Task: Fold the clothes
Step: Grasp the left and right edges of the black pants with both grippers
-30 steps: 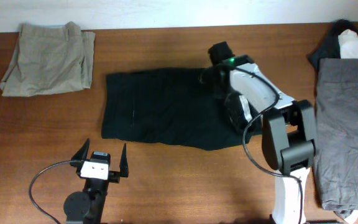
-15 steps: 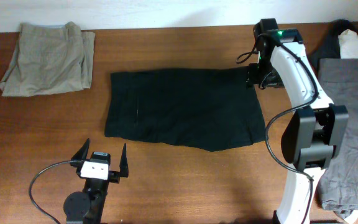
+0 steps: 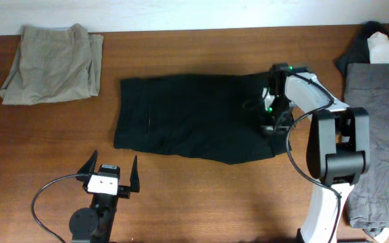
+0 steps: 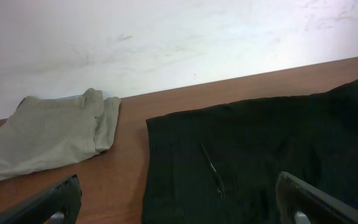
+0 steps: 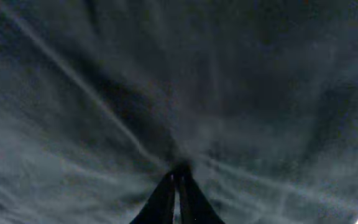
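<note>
R pincer [image 5: 178,180] has come down from corner to right edge of black shorts [image 3: 188,125], shut and pressing on cloth: we judge it smoothing. L pincer [image 3: 114,158] open.

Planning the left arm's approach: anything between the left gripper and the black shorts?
Nothing. The overhead view shows only bare table between the left gripper and the black shorts.

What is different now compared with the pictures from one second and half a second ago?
The right gripper swept rightward, spreading the black shorts flatter, then came back along their right edge toward the robot's base; its fingers now look closed, sliding over the cloth. The left gripper, khaki shorts and grey garment stayed put.
</note>
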Controlling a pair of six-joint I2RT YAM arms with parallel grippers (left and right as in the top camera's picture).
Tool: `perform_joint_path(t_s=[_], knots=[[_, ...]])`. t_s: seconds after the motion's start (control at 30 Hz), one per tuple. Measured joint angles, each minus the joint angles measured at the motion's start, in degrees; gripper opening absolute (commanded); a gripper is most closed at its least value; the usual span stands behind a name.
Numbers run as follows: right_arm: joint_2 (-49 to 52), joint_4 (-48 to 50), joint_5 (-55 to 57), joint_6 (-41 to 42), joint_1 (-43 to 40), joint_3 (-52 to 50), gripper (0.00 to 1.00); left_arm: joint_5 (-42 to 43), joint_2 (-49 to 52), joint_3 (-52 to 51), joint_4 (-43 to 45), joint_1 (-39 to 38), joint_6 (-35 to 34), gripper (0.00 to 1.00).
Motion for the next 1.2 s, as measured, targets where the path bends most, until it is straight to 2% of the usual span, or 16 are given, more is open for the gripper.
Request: perform_joint_path(t_s=[0.2,0.27,0.3,0.33,0.37,0.43,0.5,0.6,0.67,0.77,0.83,0.93,1.03,1.1,1.2], knots=[[-0.81,-1.16,1.33,2.78,-3.08,-1.07,0.09,0.02,0.00,0.00,0.11,0.00,0.00,0.99],[-1.33,-3.37,2.29,3.23,-3.63,-1.07,0.15,0.02,0.00,-0.17,2.36,0.00,0.00,0.99],[-2.14,-3.93,2.60,3.28,-3.65,-1.07,0.26,0.26,0.02,-0.28,5.14,0.00,-0.02,0.99],[-5.42,-4.04,3.08,3.78,-3.67,-1.05,0.72,1.97,0.00,-0.28,10.38,0.00,-0.02,0.99],[-8.24,-4.04,3.34,3.48,-3.67,-0.98,0.86,3.28,0.00,-0.28,12.98,0.00,-0.02,0.99],[-12.76,-4.07,3.04,3.21,-3.67,-0.81,0.97,7.63,0.04,-0.20,19.98,0.02,-0.48,0.99],[-16.68,-4.09,1.05,2.08,-3.67,-0.37,0.99,10.99,0.15,0.42,21.35,0.00,-1.62,0.99],[-17.59,-3.82,-1.86,1.33,-3.39,-0.24,0.99,13.77,6.54,7.34,15.19,0.00,-3.08,0.99],[-17.59,-3.54,-2.54,1.31,-2.93,-0.22,0.99,14.86,15.17,17.05,7.85,-0.04,-3.30,0.99],[-17.62,-2.80,-3.34,1.36,-0.85,-0.15,0.99,16.85,35.52,39.19,-7.91,0.00,-2.38,0.99],[-17.62,-2.97,-3.87,1.36,-0.44,-0.09,0.99,17.94,47.43,50.60,-15.45,-0.09,-1.95,0.99],[-18.51,-3.08,-6.01,1.31,-0.44,-0.09,0.99,17.99,59.95,58.03,-17.27,-0.09,-1.81,0.99],[-22.01,-3.85,-8.11,1.20,-0.44,-0.09,0.99,18.10,72.94,68.19,-27.69,0.72,-2.91,0.99],[-27.19,-3.48,-8.68,1.68,-0.44,-0.09,0.99,17.99,83.25,76.48,-31.87,1.79,-3.28,0.99],[-37.75,-2.23,-9.03,2.05,-0.44,-0.04,0.99,17.75,92.63,78.16,-32.13,2.19,-4.00,0.99]])
